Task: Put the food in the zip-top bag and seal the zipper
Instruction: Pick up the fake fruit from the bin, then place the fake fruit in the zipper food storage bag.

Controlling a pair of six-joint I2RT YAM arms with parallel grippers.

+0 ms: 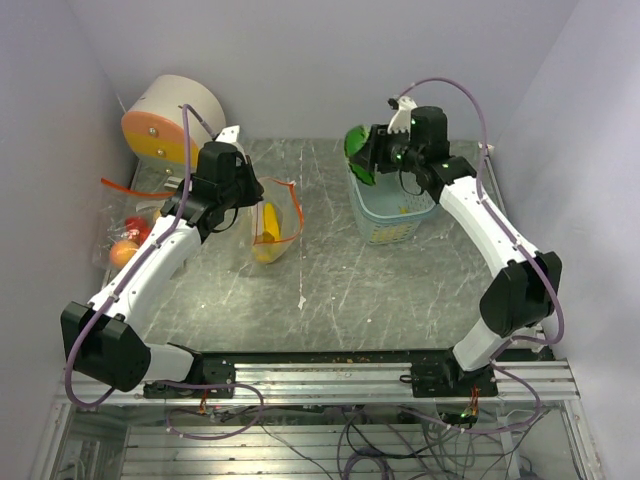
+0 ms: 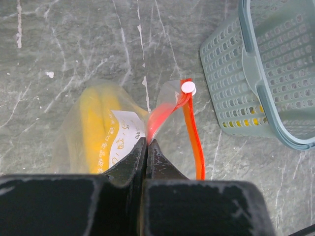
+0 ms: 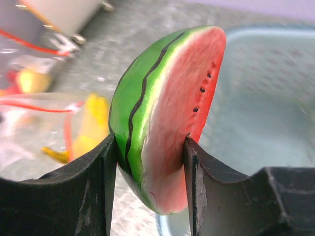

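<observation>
The clear zip-top bag (image 1: 275, 222) with a red-orange zipper strip (image 2: 191, 135) and white slider (image 2: 188, 88) lies mid-table, a yellow banana (image 2: 93, 130) inside it. My left gripper (image 2: 146, 143) is shut on the bag's rim at its mouth; it also shows from above (image 1: 250, 212). My right gripper (image 3: 150, 147) is shut on a watermelon slice (image 3: 162, 108) and holds it in the air over the left rim of the blue basket (image 1: 395, 215), as the top view shows (image 1: 362, 158). Peaches and a red piece (image 1: 128, 238) lie at the far left.
The pale blue latticed basket (image 2: 266, 73) stands right of the bag, with small yellow pieces showing through its holes (image 2: 237, 123). A second clear bag with a red strip (image 1: 125, 190) lies by the left wall. A round cream-and-orange object (image 1: 170, 120) stands back left.
</observation>
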